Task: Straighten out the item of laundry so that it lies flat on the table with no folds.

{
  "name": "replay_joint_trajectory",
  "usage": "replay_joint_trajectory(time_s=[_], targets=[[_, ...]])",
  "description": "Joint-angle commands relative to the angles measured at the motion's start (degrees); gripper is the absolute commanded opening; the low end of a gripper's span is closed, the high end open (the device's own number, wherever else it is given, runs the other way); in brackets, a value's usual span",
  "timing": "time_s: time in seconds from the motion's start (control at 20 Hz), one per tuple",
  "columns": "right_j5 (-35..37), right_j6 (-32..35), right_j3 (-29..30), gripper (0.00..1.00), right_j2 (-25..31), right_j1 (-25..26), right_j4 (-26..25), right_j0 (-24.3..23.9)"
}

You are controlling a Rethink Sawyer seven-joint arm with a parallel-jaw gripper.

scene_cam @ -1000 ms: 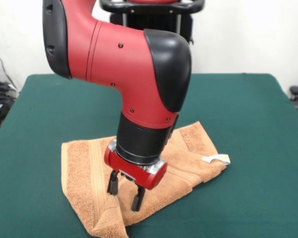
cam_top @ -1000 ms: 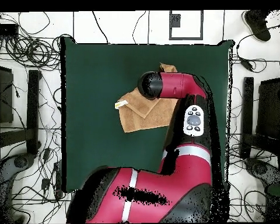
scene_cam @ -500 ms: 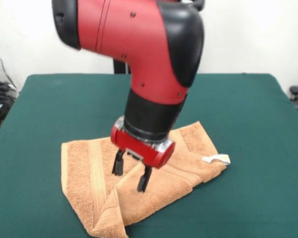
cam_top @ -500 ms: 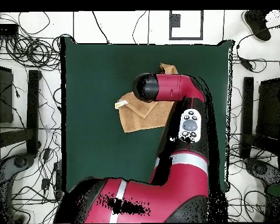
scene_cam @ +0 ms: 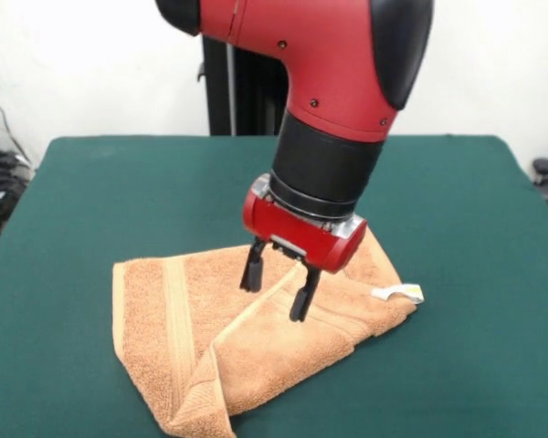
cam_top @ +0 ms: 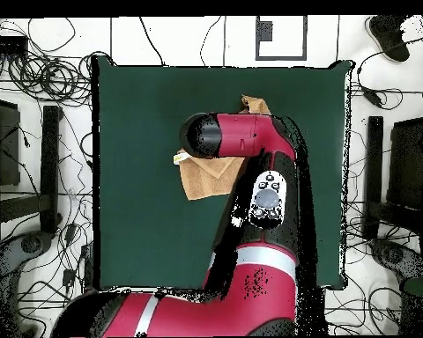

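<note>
The gripper [scene_cam: 277, 292], fingers spread and empty, is hovering over the folded towel [scene_cam: 247, 342], seemingly seeking a flap to grasp and unfold.

Robotics lab; cable tangles [cam_top: 39, 79] around a green table [cam_top: 144, 132]

My gripper [scene_cam: 279, 291] hangs directly above the towel [scene_cam: 256, 338], fingers [scene_cam: 251, 271] spread apart, tips well above the cloth. The towel lies on the table [scene_cam: 457, 210], in the front view toward the near edge and left of the table's centre. One flap of the towel is folded over the rest, its ridge running from below my gripper toward the near corner. The tag [scene_cam: 399, 293] lies at the towel's right corner, on the table. In the overhead view my arm [cam_top: 241, 141] covers most of the towel [cam_top: 202, 178].
</note>
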Motion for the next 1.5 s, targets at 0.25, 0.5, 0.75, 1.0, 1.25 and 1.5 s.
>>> replay_joint_trajectory(time_s=[0.25, 0.5, 0.75, 1.0, 1.25, 1.5], targets=[[-5.6, 14.6, 11.4, 1.0, 2.6, 4.0, 5.4, 0.8], [-5.1, 16.6, 12.5, 1.0, 0.8, 4.7, 7.3, 2.2], [-4.8, 17.2, 14.2, 1.0, 0.1, 4.6, 8.9, 3.2], [-4.8, 19.0, 13.6, 1.0, -2.4, 5.4, 10.0, 5.5], [-6.3, 16.9, 12.2, 1.0, -3.5, 7.3, 10.3, 4.7], [-7.1, 14.6, 11.6, 1.0, -3.8, 8.1, 10.0, 3.5]])
